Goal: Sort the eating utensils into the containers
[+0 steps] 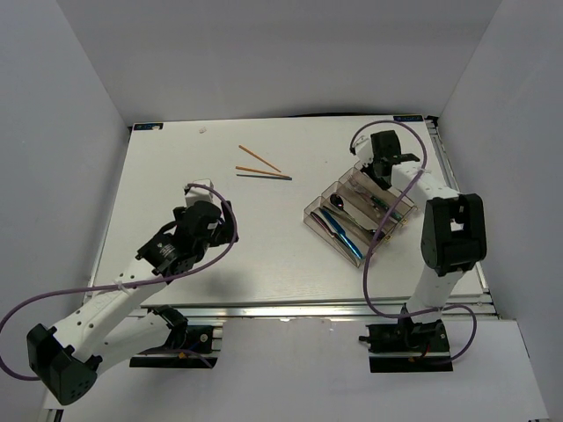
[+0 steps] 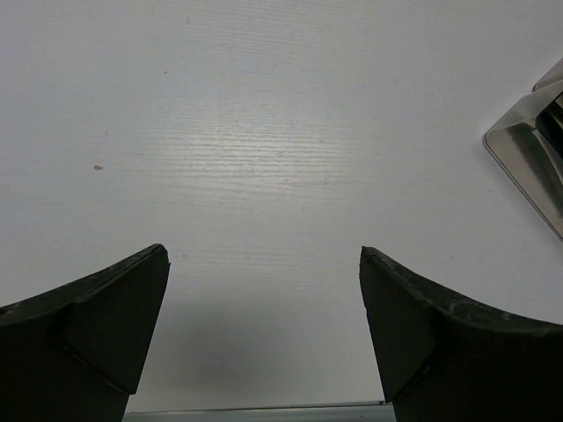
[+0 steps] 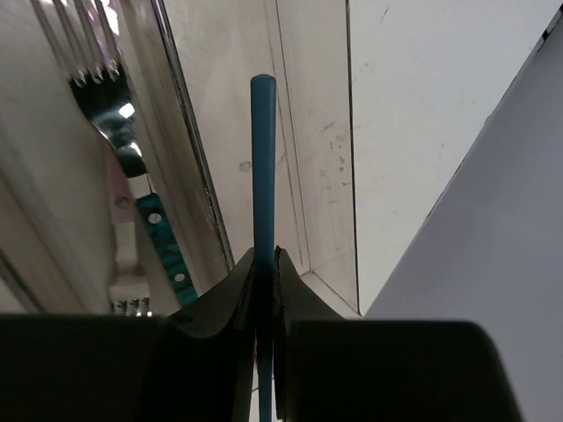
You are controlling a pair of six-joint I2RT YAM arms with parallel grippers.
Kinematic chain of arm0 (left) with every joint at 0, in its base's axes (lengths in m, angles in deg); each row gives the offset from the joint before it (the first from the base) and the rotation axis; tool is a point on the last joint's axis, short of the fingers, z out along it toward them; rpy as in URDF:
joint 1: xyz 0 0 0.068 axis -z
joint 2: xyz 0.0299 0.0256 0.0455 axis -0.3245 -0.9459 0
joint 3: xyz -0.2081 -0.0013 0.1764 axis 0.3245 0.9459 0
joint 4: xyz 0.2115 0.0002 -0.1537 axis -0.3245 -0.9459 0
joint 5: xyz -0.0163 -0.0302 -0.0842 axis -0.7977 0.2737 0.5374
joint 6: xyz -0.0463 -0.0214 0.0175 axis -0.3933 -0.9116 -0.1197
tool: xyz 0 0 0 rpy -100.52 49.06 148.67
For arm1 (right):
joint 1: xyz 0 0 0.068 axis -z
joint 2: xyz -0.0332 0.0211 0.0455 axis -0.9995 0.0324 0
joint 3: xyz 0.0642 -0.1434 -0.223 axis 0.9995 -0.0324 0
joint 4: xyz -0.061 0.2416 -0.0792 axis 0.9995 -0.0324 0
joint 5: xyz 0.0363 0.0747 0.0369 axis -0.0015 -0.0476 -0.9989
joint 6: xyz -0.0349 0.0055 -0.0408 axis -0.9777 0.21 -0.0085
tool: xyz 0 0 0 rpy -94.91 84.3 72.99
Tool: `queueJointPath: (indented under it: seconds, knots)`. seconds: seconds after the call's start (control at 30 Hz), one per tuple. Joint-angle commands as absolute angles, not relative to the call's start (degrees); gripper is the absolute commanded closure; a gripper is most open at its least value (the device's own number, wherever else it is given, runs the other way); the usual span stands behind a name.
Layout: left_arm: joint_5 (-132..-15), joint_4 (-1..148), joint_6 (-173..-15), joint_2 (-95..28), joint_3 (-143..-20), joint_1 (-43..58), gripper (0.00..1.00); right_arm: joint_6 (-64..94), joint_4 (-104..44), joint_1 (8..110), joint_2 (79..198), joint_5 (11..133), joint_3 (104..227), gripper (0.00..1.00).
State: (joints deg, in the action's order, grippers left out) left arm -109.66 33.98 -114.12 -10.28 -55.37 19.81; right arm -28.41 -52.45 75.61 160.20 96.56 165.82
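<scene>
Right wrist view: right end effector (image 3: 265, 260) pinches a blue utensil (image 3: 263, 158) edge-on, fingers pressed tight on it, the long end sticking out ahead over the tray (image 3: 290, 132). Utensil sits above what looks like the outermost slot, beside the tray's side wall. The next slot over holds a silver fork (image 3: 79, 48) and a teal-handled piece (image 3: 164, 246). Top view puts this arm at the tray's far end, with several utensils already inside. Left end effector (image 2: 264, 255) is spread wide, nothing between the fingers, hovering over bare bench (image 2: 264, 123), a tray corner just at the frame edge. Three thin sticks (image 1: 260, 159), two orange and one darker, lie loose on the bench, well apart from the tray, not sorted yet. Step in hand looks like dropping the blue utensil into its slot. To do it well: keep it parallel with the dividers, lower until it's inside the walls, then let go. Risk: a tilted drop lands across a divider
</scene>
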Motion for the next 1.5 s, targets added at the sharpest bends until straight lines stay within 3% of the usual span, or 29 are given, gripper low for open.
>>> queueJointPath:
  seconds: [0.0,0.27,0.4,0.43,0.53,0.6,0.63,0.8,0.83,1.0,1.13,1.27,1.3,1.47]
  knots:
    - [-109.09,35.0,-112.54,-9.66,-55.95,19.82,0.02,-34.18,-51.58,76.19,161.97,99.41,168.12,1.0]
    - [-108.3,35.35,-112.19,-9.05,-55.6,19.82,0.02,-34.79,-48.59,76.63,167.25,102.4,170.4,1.0]
    - [-107.77,35.44,-112.02,-9.4,-55.6,19.82,0.02,-34.79,-48.06,77.16,168.04,101.78,170.76,0.88]
    - [-107.68,35.53,-111.84,-9.58,-55.68,19.74,0.02,-34.79,-48.06,77.16,168.13,101.78,170.84,0.78]
    - [-107.59,35.53,-111.84,-10.02,-55.69,19.82,0.02,-34.62,-47.8,77.6,167.7,101.61,171.11,0.63]
    - [-107.51,35.62,-111.75,-10.28,-55.69,19.82,0.02,-34.18,-47.88,77.77,166.91,101.52,171.55,0.63]
    - [-107.51,35.62,-111.75,-10.37,-55.77,19.82,0.02,-34.01,-47.36,77.77,166.55,101.61,171.63,0.44]
    - [-108.99,35.44,-112.19,-12.65,-56.3,19.74,0.02,-31.2,-48.05,78.13,163.31,101.17,174.09,0.41]
    - [-110.13,35.27,-113.32,-13.44,-56.56,19.74,0.02,-30.23,-48.84,78.04,162.6,100.91,175.66,0.11]
    - [-114.27,32.2,-119.56,-22.39,-64.44,19.21,0.02,-14.79,-53.24,77.95,155.77,99.5,181.47,0.11]
    - [-119.71,29.47,-128.51,-34.93,-75.68,17.64,0.02,7.94,-54.83,78.04,147.33,92.77,180.35,0.11]
    - [-120.34,29.03,-133.98,-46.99,-86.34,14.03,0.05,20.12,-44.4,78.04,133.88,71.61,166.75,0.11]
    - [-120.51,28.68,-135.29,-49.72,-88.53,12.46,0.07,21.09,-38.19,78.13,128.29,61.37,158.97,0.11]
    - [-122.09,21.48,-139.87,-71.3,-109.84,8.67,0.11,38.21,-31.09,77.69,117.43,56.09,141.33,0.11]
